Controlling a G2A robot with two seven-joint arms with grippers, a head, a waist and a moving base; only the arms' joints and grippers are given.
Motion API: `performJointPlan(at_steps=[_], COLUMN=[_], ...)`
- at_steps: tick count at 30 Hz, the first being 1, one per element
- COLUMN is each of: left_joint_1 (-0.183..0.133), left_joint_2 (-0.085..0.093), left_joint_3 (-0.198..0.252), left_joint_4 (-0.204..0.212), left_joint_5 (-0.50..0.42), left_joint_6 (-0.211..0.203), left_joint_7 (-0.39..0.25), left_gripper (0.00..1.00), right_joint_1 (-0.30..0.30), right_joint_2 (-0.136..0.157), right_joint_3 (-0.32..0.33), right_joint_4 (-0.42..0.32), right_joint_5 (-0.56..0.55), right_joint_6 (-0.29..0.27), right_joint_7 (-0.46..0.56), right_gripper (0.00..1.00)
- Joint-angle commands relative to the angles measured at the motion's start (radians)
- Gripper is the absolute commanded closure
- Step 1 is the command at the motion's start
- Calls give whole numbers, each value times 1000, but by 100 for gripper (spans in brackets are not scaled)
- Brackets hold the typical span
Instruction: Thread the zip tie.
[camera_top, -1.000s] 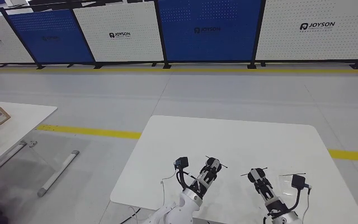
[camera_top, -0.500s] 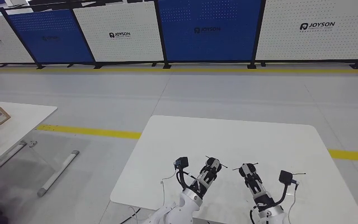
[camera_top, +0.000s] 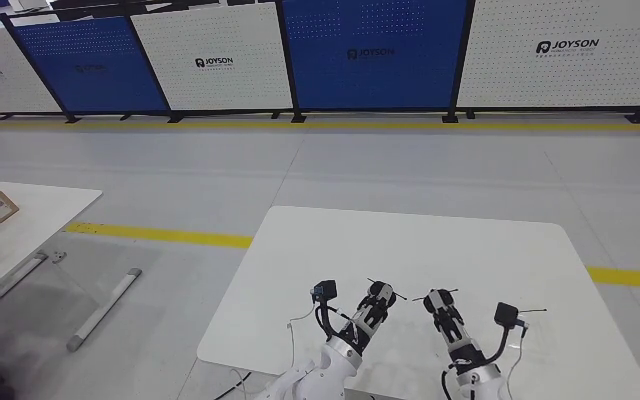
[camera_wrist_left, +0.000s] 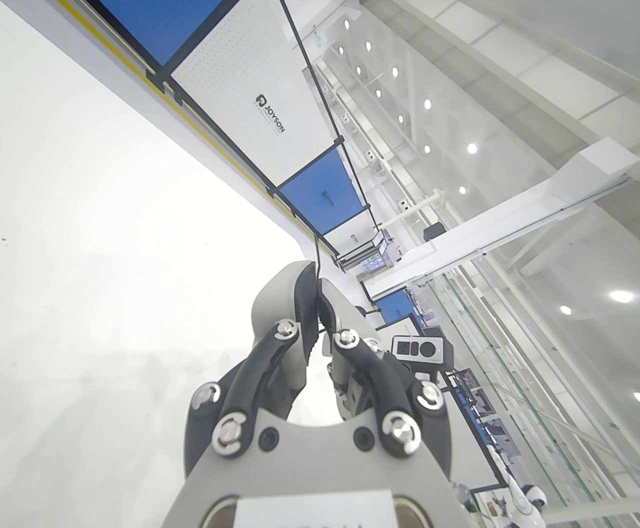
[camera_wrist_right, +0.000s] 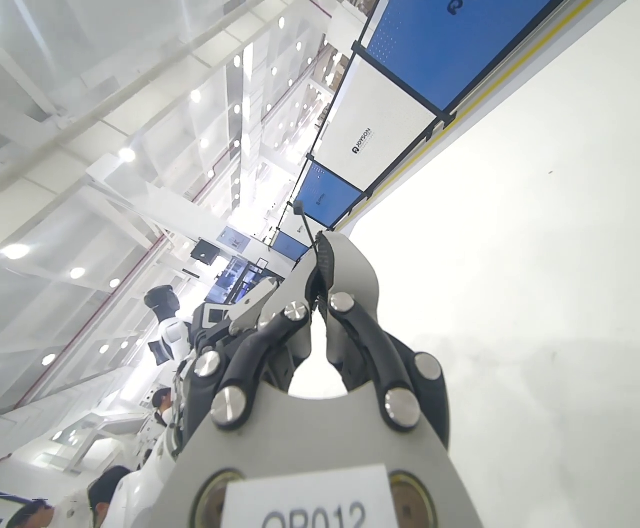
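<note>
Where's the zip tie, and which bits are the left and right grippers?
zip tie (camera_wrist_right: 306, 220): right wrist view, its thin black strap beyond the fingertips.
left gripper (camera_wrist_left: 318, 278): left wrist view, between its closed fingertips.
right gripper (camera_wrist_right: 320, 248): right wrist view, between its closed fingertips.

white table (camera_top: 420, 240), blue-and-white pegboard panels (camera_top: 370, 50) behind

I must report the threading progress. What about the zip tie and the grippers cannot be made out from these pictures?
Right wrist view: the zip tie's head, beyond the right gripper, is too small to show its slot.
Left wrist view: the strip is hidden between the left gripper's fingers; its far end merges with the dark panel frame.
Top view: too small to tell whether both grippers hold one tie.
</note>
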Motion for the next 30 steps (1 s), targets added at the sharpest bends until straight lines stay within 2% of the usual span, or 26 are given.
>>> performJointPlan(at_steps=[1, 11, 30], left_joint_1=[0, 0, 0], left_joint_2=[0, 0, 0], left_joint_3=[0, 0, 0], left_joint_4=[0, 0, 0], left_joint_5=[0, 0, 0], left_joint_6=[0, 0, 0], left_joint_7=[0, 0, 0], left_gripper=[100, 100, 100], right_joint_1=[-3, -1, 17], right_joint_2=[-3, -8, -43], right_joint_3=[5, 1, -2], right_joint_4=[6, 12, 21], right_joint_5=[1, -6, -43], right_joint_6=[-17, -11, 17], right_joint_7=[0, 18, 22], right_gripper=[100, 100, 100])
